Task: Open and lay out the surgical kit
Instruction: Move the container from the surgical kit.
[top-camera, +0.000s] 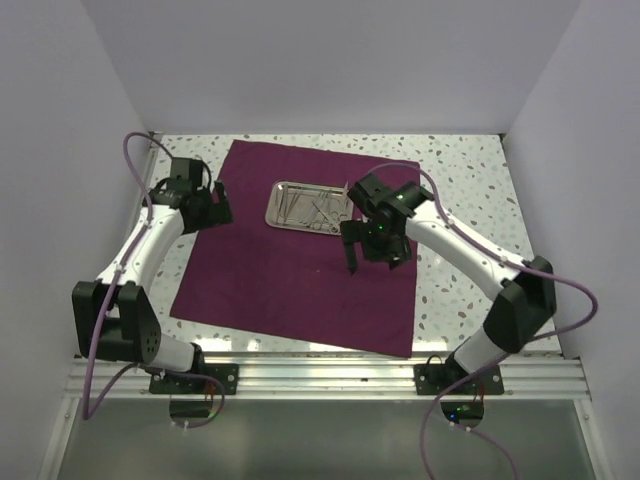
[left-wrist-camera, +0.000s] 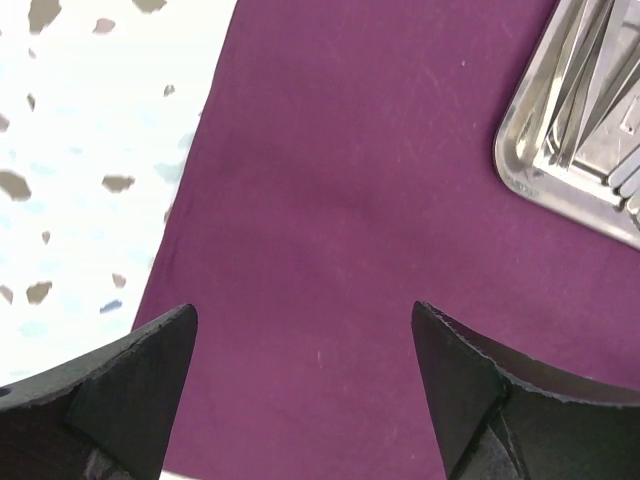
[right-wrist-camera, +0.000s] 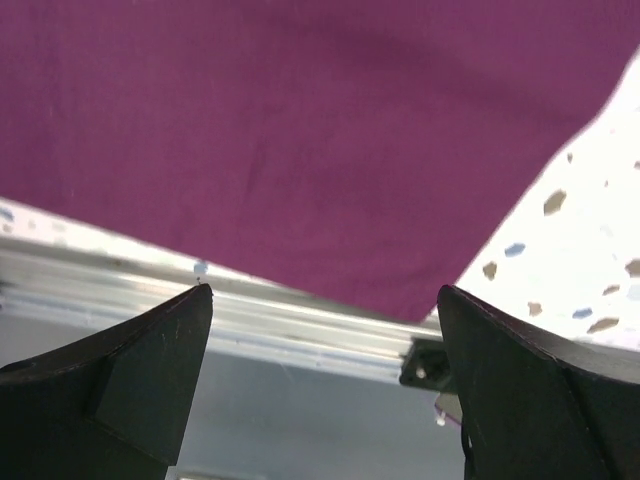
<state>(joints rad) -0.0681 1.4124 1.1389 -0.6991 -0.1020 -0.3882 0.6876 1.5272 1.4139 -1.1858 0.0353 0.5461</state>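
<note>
The dark purple cloth (top-camera: 290, 290) of the surgical kit lies spread flat on the table. On its far part sits the steel tray (top-camera: 283, 190), with thin silver instruments (top-camera: 315, 210) lying inside. My left gripper (top-camera: 218, 207) hovers at the cloth's left edge, open and empty. In its wrist view the left gripper (left-wrist-camera: 305, 315) looks down on cloth (left-wrist-camera: 350, 200), with a tray corner (left-wrist-camera: 520, 170) and instruments (left-wrist-camera: 590, 80) at upper right. My right gripper (top-camera: 373, 258) hangs over the cloth just right of the tray, open and empty. Its own view shows the right gripper (right-wrist-camera: 325, 292) above cloth (right-wrist-camera: 300, 130).
The speckled white tabletop (top-camera: 470, 200) surrounds the cloth. An aluminium rail (top-camera: 320, 375) runs along the near edge, also seen as the rail (right-wrist-camera: 300, 320) in the right wrist view. White walls enclose the left, back and right sides.
</note>
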